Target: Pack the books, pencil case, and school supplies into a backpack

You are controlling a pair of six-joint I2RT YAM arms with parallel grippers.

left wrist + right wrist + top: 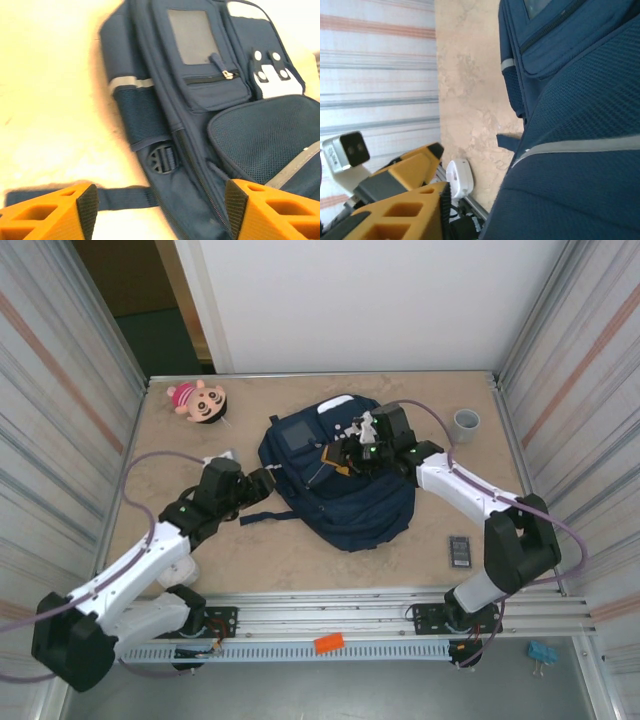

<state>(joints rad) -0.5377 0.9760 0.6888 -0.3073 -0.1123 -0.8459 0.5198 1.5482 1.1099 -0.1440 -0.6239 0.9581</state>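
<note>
On the table [330, 565], near right: calculator [459, 550], long axis near-to-far, closest to right arm
Left gripper [161, 202]: fingers wide apart beside backpack [200, 125]
Right gripper [345, 455]: over backpack, spread unclear

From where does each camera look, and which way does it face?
Top external: high behind the robot, looking down on the table, backpack, left tool and right tool.
Left wrist: low at the backpack's left, facing across its pockets; both own fingers at the bottom.
Right wrist: above the backpack, facing leftward across it; one own finger at lower left.
Shared: all views show the backpack.
</note>
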